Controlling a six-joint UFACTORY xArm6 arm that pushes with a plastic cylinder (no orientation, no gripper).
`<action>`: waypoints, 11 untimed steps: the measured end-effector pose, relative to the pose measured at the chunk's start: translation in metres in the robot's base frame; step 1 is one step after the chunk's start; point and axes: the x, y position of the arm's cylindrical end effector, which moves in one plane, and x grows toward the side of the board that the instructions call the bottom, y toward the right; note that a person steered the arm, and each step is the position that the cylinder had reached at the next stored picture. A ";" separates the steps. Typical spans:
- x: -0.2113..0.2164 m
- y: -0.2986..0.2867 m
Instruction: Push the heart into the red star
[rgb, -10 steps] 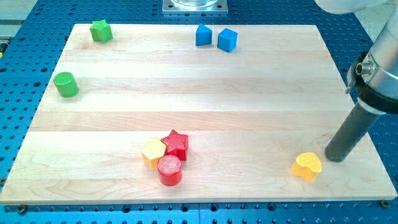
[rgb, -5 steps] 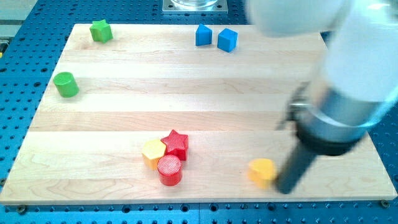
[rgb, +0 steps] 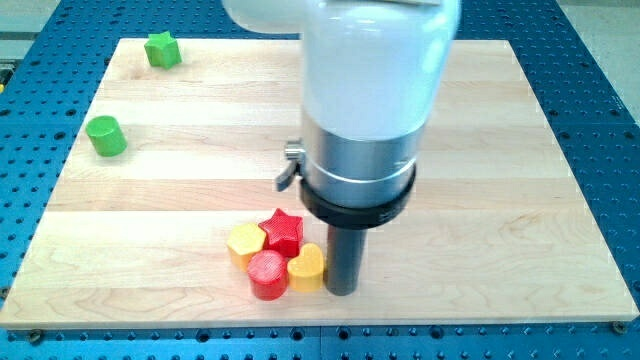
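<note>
Near the view's bottom, just right of centre, my tip stands on the wooden worktop, pressed against the right side of the yellow heart. No fingers exist on this arm, only the straight dark rod, so nothing is held; the tip merely touches the heart. The heart sits in a tight cluster: its left side touches the red cylinder, and its upper edge meets the red star just above it. A yellow block, its shape hard to make out, lies against the star's left side and above the cylinder. Well apart, near the view's top left, are a green star and a green cylinder.
</note>
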 end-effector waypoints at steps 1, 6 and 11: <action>0.003 0.010; 0.025 -0.033; -0.062 -0.071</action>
